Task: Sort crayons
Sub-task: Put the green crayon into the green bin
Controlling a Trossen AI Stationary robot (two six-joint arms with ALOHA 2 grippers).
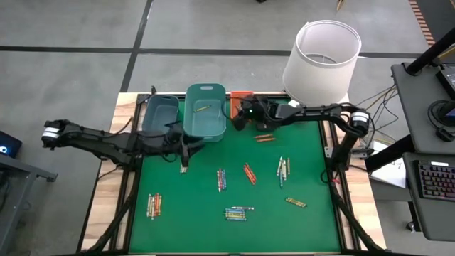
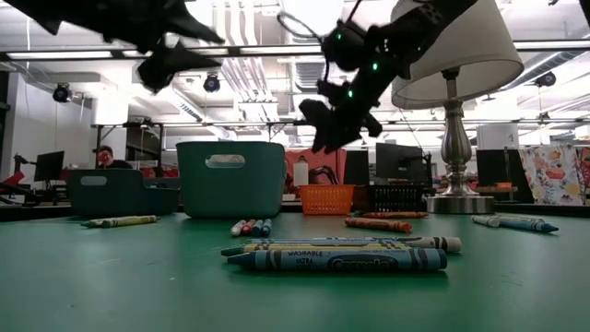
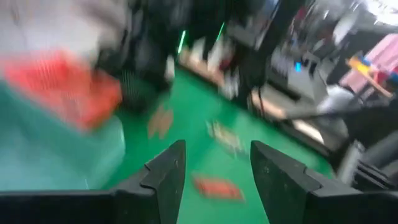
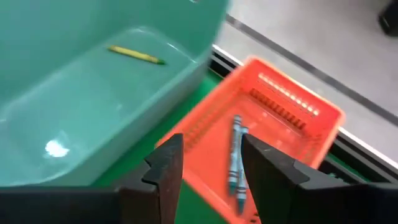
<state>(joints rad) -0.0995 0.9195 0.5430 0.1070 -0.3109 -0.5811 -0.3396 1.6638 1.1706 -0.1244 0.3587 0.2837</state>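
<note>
Right gripper (image 4: 205, 168) hangs over the orange basket (image 4: 292, 115), fingers apart and holding nothing.

Two blue crayons (image 4: 236, 163) lie in that basket, and one yellow-green crayon (image 4: 135, 55) lies in the big teal bin (image 4: 74, 118) beside it. The left gripper (image 3: 211, 174) is up in the air near the teal bins, fingers apart too, with nothing in them. Many more crayons (image 1: 222, 179) lie in little bunches on the green table (image 1: 199, 235). A white lamp (image 1: 321, 60) stands at the far corner.
</note>
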